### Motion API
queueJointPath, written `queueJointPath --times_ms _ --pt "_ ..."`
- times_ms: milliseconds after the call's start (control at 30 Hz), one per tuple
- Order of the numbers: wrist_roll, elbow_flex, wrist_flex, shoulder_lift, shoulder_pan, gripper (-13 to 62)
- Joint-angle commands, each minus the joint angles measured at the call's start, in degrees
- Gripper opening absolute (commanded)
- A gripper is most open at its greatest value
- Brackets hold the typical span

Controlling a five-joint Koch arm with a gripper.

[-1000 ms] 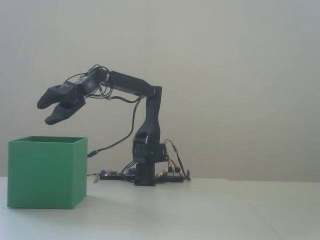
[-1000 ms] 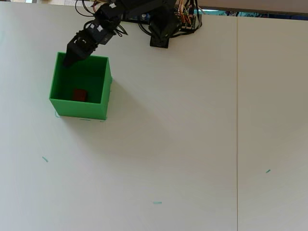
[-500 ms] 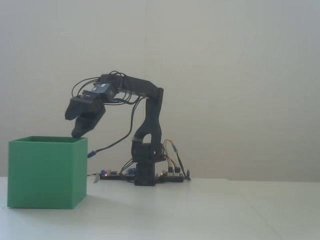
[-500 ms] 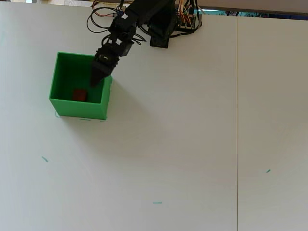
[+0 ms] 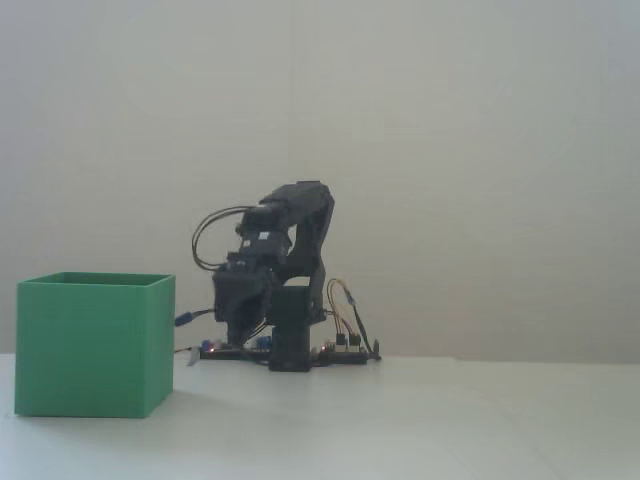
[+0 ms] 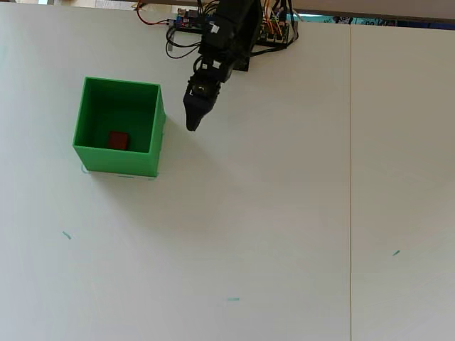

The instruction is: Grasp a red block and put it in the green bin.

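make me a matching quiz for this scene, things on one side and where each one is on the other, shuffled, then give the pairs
Things:
1. red block
2. green bin
3. gripper
4. circuit boards and wires

Places, as the overhead view shows them:
A. at the table's top edge, by the arm's base
B. on the floor of the box
C. over bare table, right of the box
D. standing on the table, left of the arm

Pairs: 1-B, 2-D, 3-C, 4-A

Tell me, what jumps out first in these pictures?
The big green box on the left of the white table grabs the eye, with a little red block lying inside it. Next comes the black robot arm folded up at the back, its claw pointing down beside the box.
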Motion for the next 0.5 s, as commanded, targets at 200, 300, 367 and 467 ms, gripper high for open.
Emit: queueJointPath --times_ms 200,300,367,467 --pt "-0.35 16.79 -18.11 8.26 -3.16 33.4" --pt "-0.35 21.71 -18.28 10.2 -4.83 34.4" --pt "-0.35 24.87 -18.46 11.07 -6.59 35.4" --pt "-0.26 27.69 -18.54 11.34 -9.58 36.7"
